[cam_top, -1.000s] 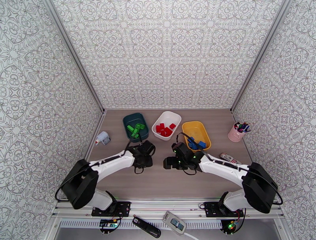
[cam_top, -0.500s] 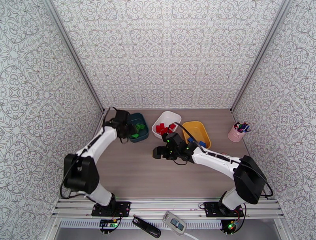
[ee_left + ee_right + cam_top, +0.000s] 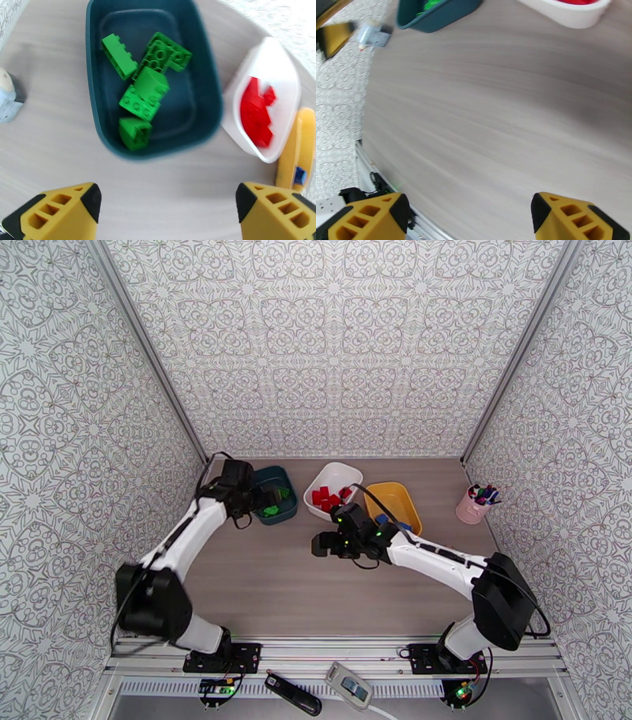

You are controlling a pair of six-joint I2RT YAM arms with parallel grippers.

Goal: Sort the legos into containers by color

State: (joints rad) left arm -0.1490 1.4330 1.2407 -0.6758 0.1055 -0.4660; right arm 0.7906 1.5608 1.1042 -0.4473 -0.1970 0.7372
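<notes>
In teal tub [image 3: 186, 112], green legos [image 3: 143, 100], axes scattered

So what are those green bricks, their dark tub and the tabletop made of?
The green bricks look like hard moulded plastic: glossy, crisp studs. The dark teal tub seems plastic too: smooth rounded walls, soft sheen. The tabletop looks like matte wood-grain laminate, though it could be real wood.

We share the teal tub [image 3: 158, 149]
Overhead sits far above it; left wrist looks down close; right wrist glimpses it obliquely.
</notes>
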